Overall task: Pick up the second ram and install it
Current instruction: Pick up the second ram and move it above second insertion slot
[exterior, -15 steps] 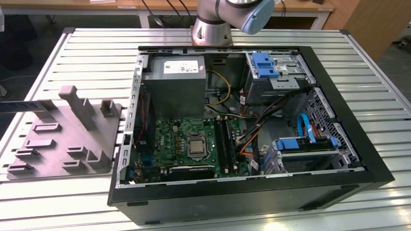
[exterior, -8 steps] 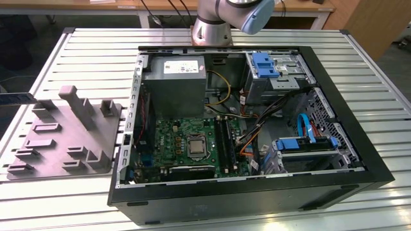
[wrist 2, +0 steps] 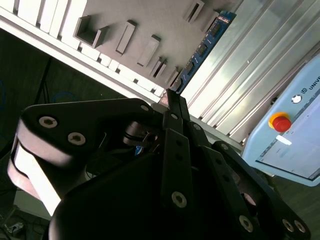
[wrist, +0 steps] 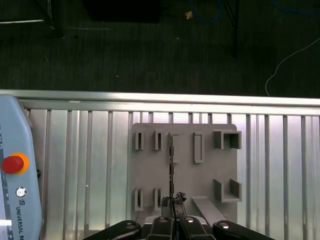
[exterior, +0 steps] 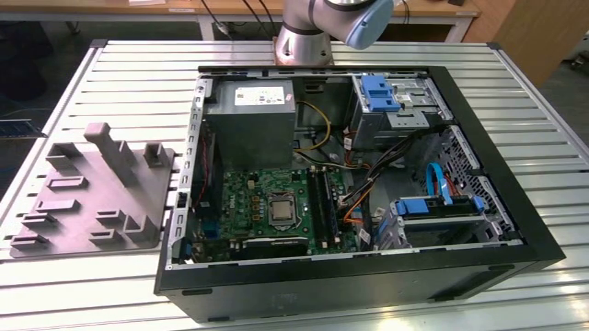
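On the exterior view's left, a grey fixture plate [exterior: 92, 200] with raised blocks and slots lies on the slatted table [exterior: 110, 289], just beside the open computer case [exterior: 368, 276].

In both wrist views the gripper [wrist: 173, 201] [wrist 2: 171, 95] hangs over this plate. Its fingers are closed together and clamped on the second ram [wrist: 171, 160]. In the first wrist view the ram shows edge-on as a thin dark line running out from the fingertips across the middle of the plate. In the second wrist view its flat face [wrist 2: 205, 47] shows as a long narrow bluish board with dark chips, one end at the fingertips. So the ram is in the gripper's grasp, clear of the plate's slots and well apart from the case. A pale control pendant [wrist: 15, 175] [wrist 2: 290, 135] with a red button [wrist: 12, 163] rests on the table near the plate.

Inside the case, the grey power supply [exterior: 250, 117] sits at the far left. The green motherboard [exterior: 248, 200] lies nearer, with the square silver CPU socket [exterior: 278, 207] in its middle. The long black memory slots [exterior: 319, 196] run just right of the socket. Further right is a drive cage [exterior: 379, 93] with a blue bracket at the far side. Black and coloured cables run beside it. The arm [exterior: 322, 21] rises from the table's far edge, behind the case.
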Robot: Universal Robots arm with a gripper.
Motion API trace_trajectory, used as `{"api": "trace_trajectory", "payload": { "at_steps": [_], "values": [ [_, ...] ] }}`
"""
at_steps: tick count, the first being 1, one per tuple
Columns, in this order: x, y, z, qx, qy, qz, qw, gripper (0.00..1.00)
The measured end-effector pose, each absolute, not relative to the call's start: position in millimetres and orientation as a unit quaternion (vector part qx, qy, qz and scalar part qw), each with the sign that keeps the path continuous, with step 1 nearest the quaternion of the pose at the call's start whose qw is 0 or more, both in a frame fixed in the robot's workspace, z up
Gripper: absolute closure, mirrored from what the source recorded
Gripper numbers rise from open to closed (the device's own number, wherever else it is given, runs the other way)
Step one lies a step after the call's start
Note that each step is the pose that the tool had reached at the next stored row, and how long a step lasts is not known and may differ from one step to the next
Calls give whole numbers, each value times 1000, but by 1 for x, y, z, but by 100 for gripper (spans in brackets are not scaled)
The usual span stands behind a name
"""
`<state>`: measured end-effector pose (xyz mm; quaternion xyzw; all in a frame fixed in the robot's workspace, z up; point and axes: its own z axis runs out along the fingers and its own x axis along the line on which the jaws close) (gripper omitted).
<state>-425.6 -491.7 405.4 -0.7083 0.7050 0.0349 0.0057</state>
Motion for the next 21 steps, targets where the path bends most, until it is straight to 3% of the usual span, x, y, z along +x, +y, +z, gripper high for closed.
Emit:
{"api": "trace_trajectory", "payload": {
  "at_steps": [21],
  "values": [
    [-426,-492,420,-708,705,35,6,89]
  ]
}}
